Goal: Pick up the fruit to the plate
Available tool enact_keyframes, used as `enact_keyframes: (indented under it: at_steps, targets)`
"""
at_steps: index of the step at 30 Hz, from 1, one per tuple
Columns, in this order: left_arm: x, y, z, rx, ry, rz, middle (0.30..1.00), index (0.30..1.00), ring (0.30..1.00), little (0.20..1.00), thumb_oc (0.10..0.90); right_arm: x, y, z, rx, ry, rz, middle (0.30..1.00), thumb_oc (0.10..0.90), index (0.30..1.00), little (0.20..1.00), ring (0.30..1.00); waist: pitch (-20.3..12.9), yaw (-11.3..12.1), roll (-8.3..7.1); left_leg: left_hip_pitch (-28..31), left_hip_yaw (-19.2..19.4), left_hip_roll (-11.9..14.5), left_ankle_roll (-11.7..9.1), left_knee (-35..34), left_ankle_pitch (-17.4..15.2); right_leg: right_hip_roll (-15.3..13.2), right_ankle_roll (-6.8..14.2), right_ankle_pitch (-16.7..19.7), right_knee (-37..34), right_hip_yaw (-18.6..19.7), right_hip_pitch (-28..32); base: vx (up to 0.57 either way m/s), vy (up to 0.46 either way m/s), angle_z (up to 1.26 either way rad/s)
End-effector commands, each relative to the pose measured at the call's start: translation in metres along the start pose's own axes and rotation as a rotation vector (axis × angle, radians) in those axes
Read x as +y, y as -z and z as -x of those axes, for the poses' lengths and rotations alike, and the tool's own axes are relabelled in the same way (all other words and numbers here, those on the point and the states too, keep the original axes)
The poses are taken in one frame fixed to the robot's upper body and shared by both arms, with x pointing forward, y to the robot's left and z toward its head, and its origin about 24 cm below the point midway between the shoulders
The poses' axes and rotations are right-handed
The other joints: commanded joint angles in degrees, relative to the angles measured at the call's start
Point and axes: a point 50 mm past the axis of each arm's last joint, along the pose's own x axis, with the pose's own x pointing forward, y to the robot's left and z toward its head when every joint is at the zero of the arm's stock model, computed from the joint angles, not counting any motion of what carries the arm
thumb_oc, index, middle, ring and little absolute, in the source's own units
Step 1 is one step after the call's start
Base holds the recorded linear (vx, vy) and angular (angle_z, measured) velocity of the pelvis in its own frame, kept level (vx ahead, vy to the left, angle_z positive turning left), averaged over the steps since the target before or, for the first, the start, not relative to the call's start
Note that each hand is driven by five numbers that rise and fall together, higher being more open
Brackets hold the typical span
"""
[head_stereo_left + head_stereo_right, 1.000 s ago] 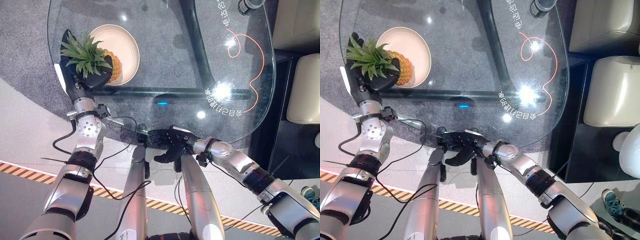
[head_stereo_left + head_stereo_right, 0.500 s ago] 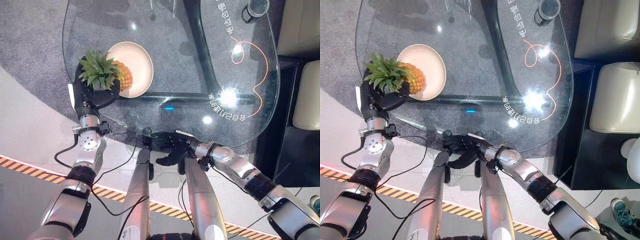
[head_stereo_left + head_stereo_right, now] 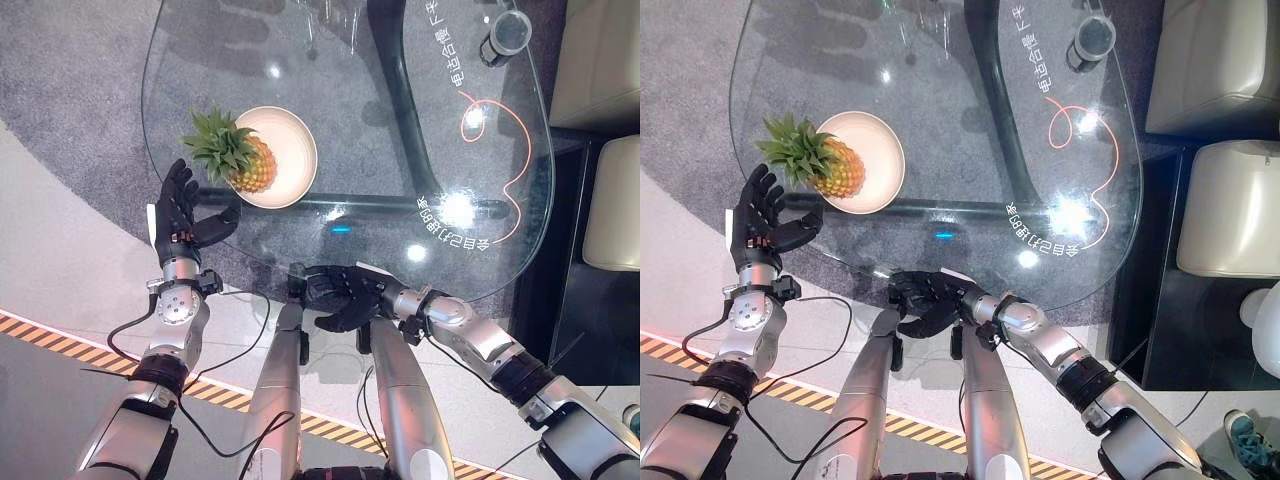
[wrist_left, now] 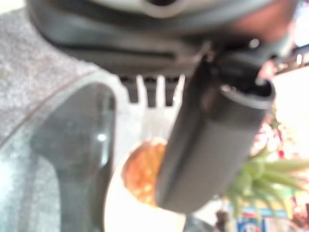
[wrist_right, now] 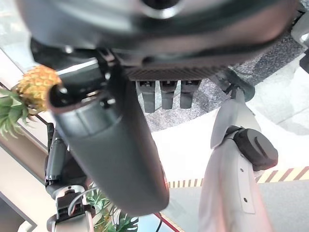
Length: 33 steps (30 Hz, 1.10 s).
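Glass table [image 3: 400, 90] carries the cream plate [image 3: 290, 150]; we see the pineapple [image 3: 245, 165] lying on it, crown hanging over the plate's rim toward our left hand [image 3: 178, 215]. That hand sits just beside the crown, fingers spread, holding nothing. Right hand [image 3: 340, 295] low at the table's near edge, fingers loosely curled, empty.

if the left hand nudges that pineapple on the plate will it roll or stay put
The pineapple lies on its side, body on the plate, so its rounded body could probably roll. The leafy crown overhanging the rim would likely check it. The left hand is open beside it.
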Motion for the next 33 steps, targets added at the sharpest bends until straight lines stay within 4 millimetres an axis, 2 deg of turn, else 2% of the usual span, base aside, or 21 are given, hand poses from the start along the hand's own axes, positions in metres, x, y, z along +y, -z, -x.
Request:
enact_keyframes:
  at_steps: [1, 9, 15, 18, 24, 27, 30, 31, 32, 33]
  targets:
    - [0.005, -0.021, -0.005, -0.112, -0.023, 0.076, 0.9, 0.9, 0.9, 0.9, 0.8, 0.024, -0.021, 0.002, -0.165, -0.09, 0.012, 0.9, 0.8, 0.9, 0.9, 0.9, -1.4, -1.7, 1.9, -0.4, -1.4, -3.2, 0.8, 5.3, -3.0, -0.2, 2.5, 1.9, -7.1, -1.7, 5.1, 0.0, 0.0, 0.0]
    - [0.004, -0.01, 0.002, -0.048, -0.005, 0.072, 0.9, 0.9, 0.9, 0.9, 0.8, 0.024, -0.018, 0.002, -0.154, -0.087, 0.007, 0.9, 0.8, 0.9, 0.9, 0.9, -1.4, -1.7, 2.24, 0.8, -1.6, -3.1, 0.7, 4.9, -3.0, -0.2, 2.5, 1.7, -7.2, -1.5, 6.3, 0.0, 0.0, 0.0]
    - [0.007, 0.015, 0.017, 0.07, -0.013, 0.123, 0.9, 0.9, 0.9, 0.9, 0.8, 0.022, -0.003, 0.002, -0.118, -0.058, -0.029, 0.9, 0.8, 0.9, 0.9, 0.9, -1.4, -1.7, 2.3, 5.1, -1.8, -2.9, 0.7, 2.2, -2.6, -0.1, 2.5, 1.7, -9.4, -1.2, 10.3, -0.02, 0.002, -0.01]
    - [0.01, 0.036, 0.033, 0.169, -0.021, 0.157, 0.9, 0.9, 0.9, 0.9, 0.8, 0.021, 0.007, 0.003, -0.108, -0.051, -0.082, 0.9, 0.8, 0.9, 0.9, 0.9, -1.4, -1.4, 2.23, 9.3, -2.1, -2.8, 0.8, -0.8, -2.1, -0.1, 2.8, 2.1, -11.8, -1.3, 14.2, -0.05, -0.005, 0.0]
    - [0.016, 0.076, 0.074, 0.37, -0.025, 0.172, 0.9, 0.9, 0.9, 0.9, 0.8, 0.017, 0.025, 0.01, -0.105, 0.007, -0.165, 0.9, 0.8, 0.9, 0.9, 0.9, -1.4, -0.6, 1.82, 18.2, -3.1, -2.6, 0.8, -5.9, -1.7, -1.0, 3.8, 3.3, -17.1, -2.3, 23.7, -0.02, -0.031, 0.04]
    - [0.021, 0.096, 0.1, 0.482, -0.047, 0.171, 0.9, 0.9, 0.9, 0.9, 0.8, 0.015, 0.039, 0.015, -0.078, 0.067, -0.225, 0.9, 0.8, 0.9, 0.9, 0.9, -3.3, -0.2, 1.62, 21.6, -3.3, -2.2, 0.7, -8.5, -1.7, -1.1, 4.2, 3.7, -19.6, -2.5, 27.2, 0.03, -0.015, 0.17]
    - [0.028, 0.114, 0.124, 0.607, -0.078, 0.163, 0.9, 0.9, 0.9, 0.9, 0.8, 0.017, 0.062, 0.022, -0.022, 0.128, -0.283, 0.9, 0.8, 0.9, 0.9, 0.9, -5.7, 0.0, 1.37, 24.8, -3.5, -2.0, 0.5, -11.0, -1.7, -1.1, 4.4, 4.1, -22.5, -2.5, 30.9, 0.04, 0.005, 0.06]
    - [0.033, 0.13, 0.145, 0.75, -0.111, 0.158, 0.9, 0.9, 0.9, 0.9, 0.8, 0.02, 0.076, 0.025, 0.023, 0.159, -0.308, 0.9, 0.8, 0.9, 0.9, 0.9, -7.1, 0.1, 1.07, 26.5, -3.6, -1.9, 0.4, -12.2, -1.8, -1.1, 4.6, 4.2, -23.8, -2.5, 32.9, 0.06, -0.009, 0.04]
    - [0.034, 0.134, 0.151, 0.783, -0.112, 0.162, 0.9, 0.9, 0.9, 0.9, 0.8, 0.022, 0.08, 0.025, 0.037, 0.164, -0.315, 0.9, 0.8, 0.9, 0.9, 0.9, -7.5, 0.1, 0.94, 27.2, -3.6, -1.9, 0.5, -12.6, -1.7, -1.1, 4.6, 4.3, -24.2, -2.5, 33.7, 0.07, -0.009, 0.06]
    - [0.037, 0.142, 0.166, 0.848, -0.125, 0.165, 0.9, 0.9, 0.9, 0.9, 0.8, 0.027, 0.094, 0.028, 0.089, 0.184, -0.345, 0.9, 0.8, 0.9, 0.9, 0.9, -9.0, 0.1, 0.54, 28.9, -3.5, -1.7, 0.6, -13.5, -1.8, -1.0, 4.7, 4.1, -24.8, -2.5, 35.6, 0.05, -0.004, 0.05]
